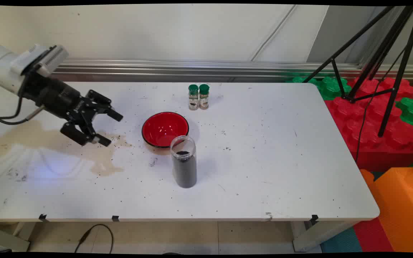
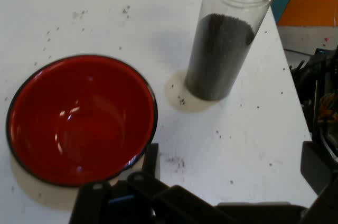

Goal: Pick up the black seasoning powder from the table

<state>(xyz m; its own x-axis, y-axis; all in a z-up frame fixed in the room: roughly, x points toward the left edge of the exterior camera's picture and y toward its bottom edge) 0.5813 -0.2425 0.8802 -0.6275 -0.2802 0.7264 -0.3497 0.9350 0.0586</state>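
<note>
Main view: my black two-finger claw [image 1: 108,128] hangs wide apart and empty above the left of the white tabletop [image 1: 264,172], over its own tan shadow [image 1: 95,157], its opening turned toward the dishes at centre. The tabletop is smooth, scuffed and peppered with dark specks. Nearest to me sits the round red bowl with a black rim [image 1: 165,129], glossy and empty, resting flat. Just in front of it, nearly touching its rim, stands the tall clear plastic jar [image 1: 184,161], lidless, upright, roughly three-quarters full of dark grains; a faint ring marks the tabletop around its base. Well behind the bowl, near the far edge, two small green-capped spice shakers [image 1: 198,96] stand side by side, touching.
</note>
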